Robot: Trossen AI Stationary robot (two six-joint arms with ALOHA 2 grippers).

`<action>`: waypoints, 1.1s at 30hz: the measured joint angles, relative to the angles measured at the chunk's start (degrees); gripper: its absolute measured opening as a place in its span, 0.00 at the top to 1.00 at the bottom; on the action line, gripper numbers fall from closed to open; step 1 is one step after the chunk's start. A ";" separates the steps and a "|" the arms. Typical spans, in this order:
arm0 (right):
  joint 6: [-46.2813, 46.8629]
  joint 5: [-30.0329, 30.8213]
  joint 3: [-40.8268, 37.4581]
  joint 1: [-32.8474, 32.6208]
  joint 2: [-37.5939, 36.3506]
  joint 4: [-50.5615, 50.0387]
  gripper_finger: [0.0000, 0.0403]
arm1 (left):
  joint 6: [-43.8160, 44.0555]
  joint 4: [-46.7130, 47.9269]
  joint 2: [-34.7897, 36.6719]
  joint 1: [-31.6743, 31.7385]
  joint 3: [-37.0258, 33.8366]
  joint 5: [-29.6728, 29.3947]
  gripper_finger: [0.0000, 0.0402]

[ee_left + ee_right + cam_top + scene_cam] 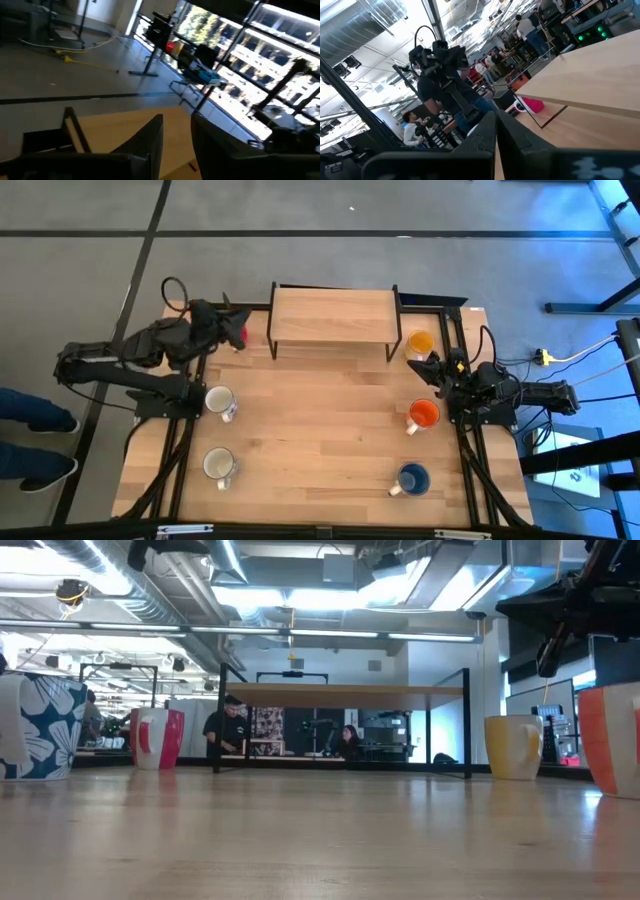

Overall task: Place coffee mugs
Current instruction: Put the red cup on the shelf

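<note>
Presently, six mugs are seen on the wooden table [320, 440], logged near to far from the front edge in the high view. Nearest: blue mug [412, 478] on R side, white patterned mug [219, 466] on L side. Mid row: orange-red mug [424, 415] on R, second white patterned mug [220, 401] on L. Far row: yellow-orange mug [420, 342] just beside the R end of the raised wooden shelf [332, 316]; red mug [238, 330] just beside the shelf's L end.

Left gripper [232, 326] is positioned well above the red mug, above the table's far L corner; no contact w/ mug. Its fingers [150, 142] are seen parted in the left wrist view, nothing betw. them.

Right gripper [430, 367] is held betw. the yellow-orange and orange-red mugs, apart from both. Its fingers [487, 130] are pressed together, empty, per right wrist view.

People are visible in the room beyond, low view.
</note>
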State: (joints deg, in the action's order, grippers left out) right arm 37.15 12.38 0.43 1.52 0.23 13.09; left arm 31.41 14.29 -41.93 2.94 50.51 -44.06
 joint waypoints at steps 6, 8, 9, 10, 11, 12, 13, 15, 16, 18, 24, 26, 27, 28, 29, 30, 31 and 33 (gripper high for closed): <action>1.81 2.26 0.00 0.00 0.00 0.04 0.99 | 1.76 16.28 -7.17 7.54 8.99 2.29 0.77; 1.89 3.09 0.00 0.00 0.00 0.06 0.99 | 3.26 24.85 -9.78 11.25 12.41 4.99 0.77; 1.92 3.19 0.00 0.00 0.00 0.08 0.99 | 3.86 28.83 -10.93 13.35 13.71 6.89 0.77; 1.92 3.44 0.00 0.00 0.00 0.08 0.99 | 4.12 32.42 -11.96 15.54 14.79 9.22 0.77; 1.94 3.58 0.00 0.00 0.00 0.08 0.99 | 4.20 35.42 -12.88 17.87 15.66 11.60 0.77; 1.98 3.61 0.00 0.00 0.00 0.08 0.99 | 4.20 38.01 -13.75 20.06 16.34 13.98 0.77; 2.00 3.59 0.00 0.00 0.00 0.08 0.99 | 4.13 39.85 -14.48 22.26 16.61 16.59 0.77; 2.02 3.61 0.00 0.00 0.00 0.08 0.99 | 2.85 42.56 -16.02 26.62 16.71 21.92 0.77; 2.13 3.61 0.00 0.00 0.00 0.08 0.99 | 1.35 43.10 -16.61 28.57 16.69 24.13 0.77; 2.95 3.72 0.00 0.00 0.00 0.08 0.99 | -2.10 43.74 -17.42 31.77 16.69 26.55 0.77; 3.51 4.71 0.00 0.00 0.00 0.12 0.99 | -8.75 43.58 -19.92 38.75 16.69 32.86 0.73; 3.51 4.73 0.00 0.00 0.00 0.17 0.99 | -10.53 43.96 -20.55 41.30 16.69 35.60 0.69; 3.55 4.72 0.00 0.00 0.00 0.17 0.99 | -11.23 44.01 -20.86 42.55 16.69 37.04 0.67; 3.76 4.73 0.01 0.00 0.00 0.17 0.99 | -11.79 44.11 -21.32 43.68 16.69 38.68 0.65; 4.14 4.74 0.02 0.00 0.00 0.17 0.99 | -12.32 44.18 -21.88 44.71 16.69 40.20 0.62; 4.41 4.75 0.02 0.00 0.00 0.15 0.99 | -12.61 44.23 -22.65 45.74 16.69 41.58 0.60; 4.49 4.75 0.02 0.00 0.00 0.15 0.99 | -12.91 44.46 -23.42 46.59 16.69 42.77 0.58; 4.54 4.76 0.02 0.00 0.00 0.15 0.99 | -14.93 45.59 -25.02 48.11 16.69 44.80 0.55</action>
State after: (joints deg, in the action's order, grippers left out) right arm 41.69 17.13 0.45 1.52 0.23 13.23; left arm 16.48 59.88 -66.96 51.05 67.20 0.73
